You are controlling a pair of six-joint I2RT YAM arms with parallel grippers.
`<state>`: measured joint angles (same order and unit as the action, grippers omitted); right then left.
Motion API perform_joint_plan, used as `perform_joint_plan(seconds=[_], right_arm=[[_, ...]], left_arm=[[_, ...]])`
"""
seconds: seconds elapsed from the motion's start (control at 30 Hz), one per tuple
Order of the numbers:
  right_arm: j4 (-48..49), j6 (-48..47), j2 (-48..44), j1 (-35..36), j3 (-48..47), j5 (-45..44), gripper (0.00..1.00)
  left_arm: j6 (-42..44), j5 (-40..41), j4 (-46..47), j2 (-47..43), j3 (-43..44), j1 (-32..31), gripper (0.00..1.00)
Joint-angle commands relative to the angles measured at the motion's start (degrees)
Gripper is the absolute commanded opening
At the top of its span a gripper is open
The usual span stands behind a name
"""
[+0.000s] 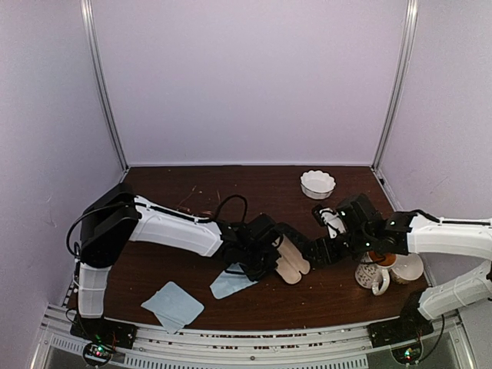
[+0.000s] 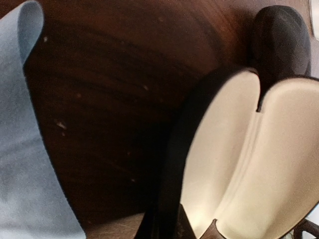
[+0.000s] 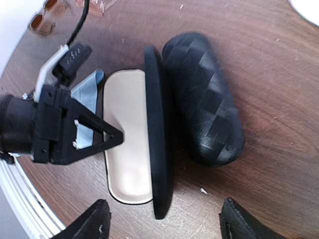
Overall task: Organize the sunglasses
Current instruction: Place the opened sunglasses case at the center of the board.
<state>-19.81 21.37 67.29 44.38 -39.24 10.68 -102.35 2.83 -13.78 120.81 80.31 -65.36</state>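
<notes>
The copper-framed sunglasses (image 3: 42,16) lay on the table (image 3: 259,59) behind and a little to the left of my left gripper (image 3: 117,135), pinched shut over the cream lining of the open black case (image 3: 127,164), while my right gripper (image 3: 165,219) stood wide open astride that case's end.

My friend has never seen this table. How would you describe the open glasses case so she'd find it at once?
On the dark wooden table, look near the middle, toward the front edge. The glasses case lies there open, just right of a light-blue cloth and left of a white mug. It alone shows a cream lining inside a black shell.
</notes>
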Motion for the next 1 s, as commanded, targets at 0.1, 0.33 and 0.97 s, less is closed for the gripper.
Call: perform_joint_plan(seconds=[0.1,0.33,0.97], right_arm=[[1.4,-0.8,4.7,2.4,-2.2,0.0,0.67],[0.9,-0.8,7.1,3.1,-4.0,-2.7,0.55],[-4.2,-6.1,11.3,3.1,-11.5,-7.7,0.49]], left_arm=[[0.8,-2.1,4.0,-0.9,-2.5,0.5,0.00],[0.7,-4.0,6.1,0.5,-2.1,1.8,0.00],[-0.6,-4.7,11.5,3.9,-1.1,4.0,0.06]])
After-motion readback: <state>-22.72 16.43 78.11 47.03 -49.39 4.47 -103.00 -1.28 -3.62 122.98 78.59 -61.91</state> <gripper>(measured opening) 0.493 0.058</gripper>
